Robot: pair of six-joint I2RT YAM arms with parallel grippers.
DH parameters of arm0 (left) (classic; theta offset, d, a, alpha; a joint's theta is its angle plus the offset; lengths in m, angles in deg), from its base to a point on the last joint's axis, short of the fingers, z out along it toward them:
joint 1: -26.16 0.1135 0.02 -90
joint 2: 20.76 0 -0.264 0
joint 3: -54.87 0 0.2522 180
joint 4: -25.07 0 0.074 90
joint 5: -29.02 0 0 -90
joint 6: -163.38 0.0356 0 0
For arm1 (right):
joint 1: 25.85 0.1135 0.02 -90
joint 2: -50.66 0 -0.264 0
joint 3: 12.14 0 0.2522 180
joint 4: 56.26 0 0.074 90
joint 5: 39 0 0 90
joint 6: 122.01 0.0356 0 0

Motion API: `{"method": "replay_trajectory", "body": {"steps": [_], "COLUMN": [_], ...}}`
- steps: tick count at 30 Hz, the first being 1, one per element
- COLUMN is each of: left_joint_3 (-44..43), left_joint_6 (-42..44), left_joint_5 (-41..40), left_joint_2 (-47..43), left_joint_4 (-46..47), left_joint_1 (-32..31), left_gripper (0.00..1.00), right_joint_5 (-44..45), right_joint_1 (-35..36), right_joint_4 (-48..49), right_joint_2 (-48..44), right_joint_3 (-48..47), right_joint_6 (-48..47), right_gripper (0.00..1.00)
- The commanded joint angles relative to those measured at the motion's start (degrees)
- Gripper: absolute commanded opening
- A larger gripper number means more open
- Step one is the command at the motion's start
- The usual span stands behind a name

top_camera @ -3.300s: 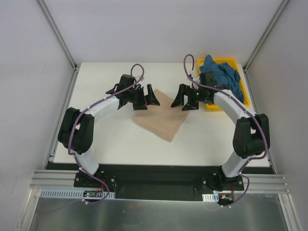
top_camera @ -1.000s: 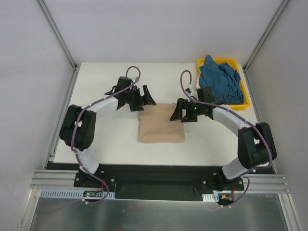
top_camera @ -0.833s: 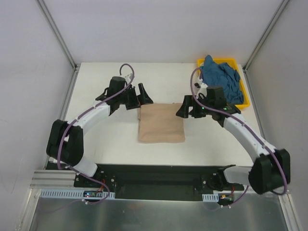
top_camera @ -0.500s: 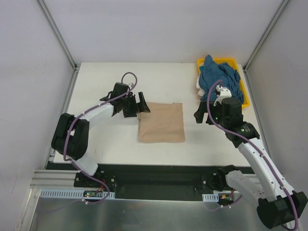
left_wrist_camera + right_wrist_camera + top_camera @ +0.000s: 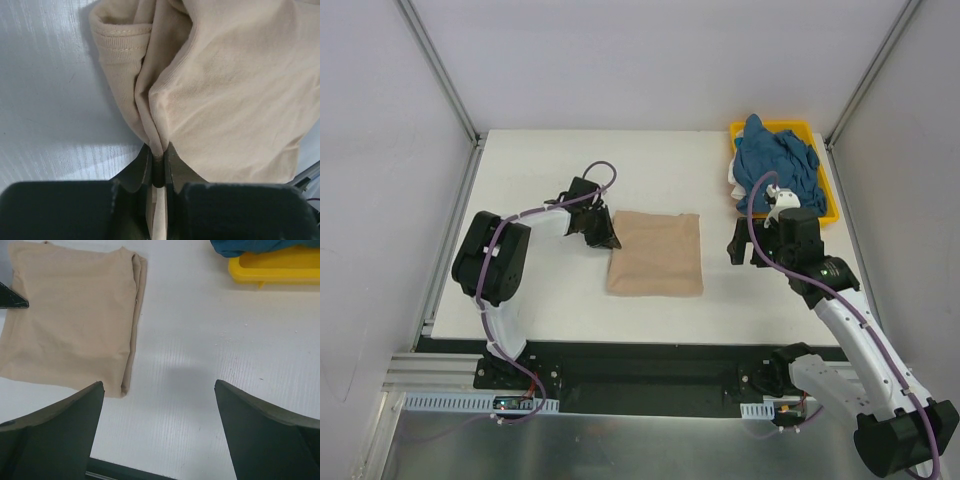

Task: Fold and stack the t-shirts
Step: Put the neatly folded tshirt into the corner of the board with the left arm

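Note:
A tan-beige t-shirt (image 5: 655, 253) lies folded into a rectangle in the middle of the white table. My left gripper (image 5: 607, 235) is at its left edge, shut on the cloth. In the left wrist view the tan t-shirt (image 5: 225, 90) bunches into a fold pinched between the left gripper's (image 5: 158, 160) jaws. The teal-blue t-shirt (image 5: 775, 165) lies crumpled in the yellow tray (image 5: 828, 212) at the back right. My right gripper (image 5: 738, 243) hovers right of the tan shirt, open and empty. The right wrist view shows the right gripper (image 5: 160, 390) over bare table, the tan t-shirt (image 5: 70, 315) to its left.
The yellow tray (image 5: 272, 267) stands at the table's back right corner, with the teal-blue shirt (image 5: 250, 246) hanging over its rim. Metal frame posts rise at both back corners. The arm bases sit along the near edge.
The left gripper moved onto the tan shirt's left edge and shut on it. The right arm pulled back to the right, away from the shirt, and stays open.

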Motion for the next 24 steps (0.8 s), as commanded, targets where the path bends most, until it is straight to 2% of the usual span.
{"method": "replay_trajectory", "body": {"steps": [1, 8, 12, 17, 24], "left_joint_3": [-2.11, -5.72, -8.18, -8.62, -9.67], "left_joint_6": [3.00, 10.20, 14.42, 22.41, 25.51], "left_joint_5": [-8.96, -21.80, -27.26, -32.54, -37.20], "left_joint_2": [-0.85, -1.65, -1.12, -1.82, -1.21], "left_joint_4": [-3.47, -9.53, -13.13, -16.30, -17.27], "left_joint_1": [-0.34, 0.88, 4.39, 7.65, 14.24], "left_gripper": [0.00, 0.00, 0.00, 0.00, 0.00], "right_joint_5": [1.05, 3.68, 4.56, 5.53, 5.71], "right_joint_1": [-0.33, -0.33, -0.33, -0.33, -0.41], "right_joint_4": [0.29, -0.06, -0.14, -0.23, -0.23], "right_joint_2": [-1.16, -0.01, -0.10, 0.25, 2.45], "right_joint_3": [-0.39, -0.22, -0.22, -0.22, -0.83], "right_joint_6": [-1.34, -1.61, -1.87, -2.13, -2.22], "right_gripper": [0.97, 0.97, 0.96, 0.97, 0.97]}}
